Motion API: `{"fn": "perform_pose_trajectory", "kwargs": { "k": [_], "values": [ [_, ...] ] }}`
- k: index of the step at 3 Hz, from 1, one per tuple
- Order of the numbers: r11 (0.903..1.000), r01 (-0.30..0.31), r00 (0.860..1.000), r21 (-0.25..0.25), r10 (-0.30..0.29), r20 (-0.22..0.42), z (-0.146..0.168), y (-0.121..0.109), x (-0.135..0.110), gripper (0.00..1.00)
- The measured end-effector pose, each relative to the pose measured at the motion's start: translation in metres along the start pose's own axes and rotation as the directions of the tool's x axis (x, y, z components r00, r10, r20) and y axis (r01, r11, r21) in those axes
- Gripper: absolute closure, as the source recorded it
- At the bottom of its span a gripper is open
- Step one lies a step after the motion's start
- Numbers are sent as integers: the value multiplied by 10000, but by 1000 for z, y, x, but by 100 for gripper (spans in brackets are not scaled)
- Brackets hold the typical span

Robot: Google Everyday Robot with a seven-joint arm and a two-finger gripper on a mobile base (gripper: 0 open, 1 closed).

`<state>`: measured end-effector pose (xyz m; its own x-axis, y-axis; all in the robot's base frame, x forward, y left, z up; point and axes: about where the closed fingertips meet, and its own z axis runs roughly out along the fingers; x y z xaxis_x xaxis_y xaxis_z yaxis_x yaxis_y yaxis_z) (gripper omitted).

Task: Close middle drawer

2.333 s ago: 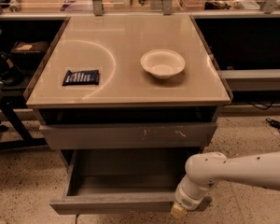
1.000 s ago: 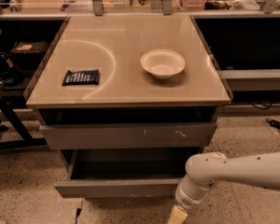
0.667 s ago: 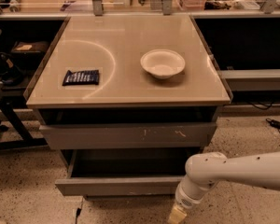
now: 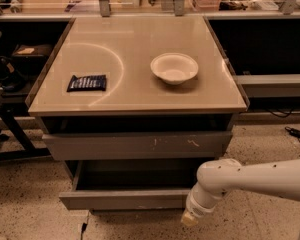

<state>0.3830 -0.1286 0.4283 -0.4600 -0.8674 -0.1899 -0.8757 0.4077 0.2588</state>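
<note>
The grey cabinet [image 4: 135, 96] is filling the middle of the scene, same spot as before. The white arm [image 4: 260, 179] is reaching in from the right along the near edge. The middle drawer [image 4: 122, 200] is sitting much further in than two seconds back, though its plain front is still jutting out toward us below the scratched drawer front [image 4: 135, 145], with a dark gap showing behind it; since the last look it is barely budging. On the tabletop, the pale bowl [image 4: 174, 68] is staying right of centre and the dark packet [image 4: 87, 82] is lying on the left, neither one shifting. The gripper [image 4: 189, 218] is hanging just beside the drawer front's right near corner, now slightly further left. Open or closed? Cannot tell.
</note>
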Motion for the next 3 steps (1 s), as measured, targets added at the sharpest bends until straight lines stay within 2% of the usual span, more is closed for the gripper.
{"fn": "perform_pose_trajectory", "kwargs": {
  "k": [1, 3],
  "values": [
    [9980, 95, 9998, 628, -105, 164, -8, -26, -13, 100],
    [9923, -23, 9999, 1242, 7, 129, -11, -61, -27, 100]
  ]
}}
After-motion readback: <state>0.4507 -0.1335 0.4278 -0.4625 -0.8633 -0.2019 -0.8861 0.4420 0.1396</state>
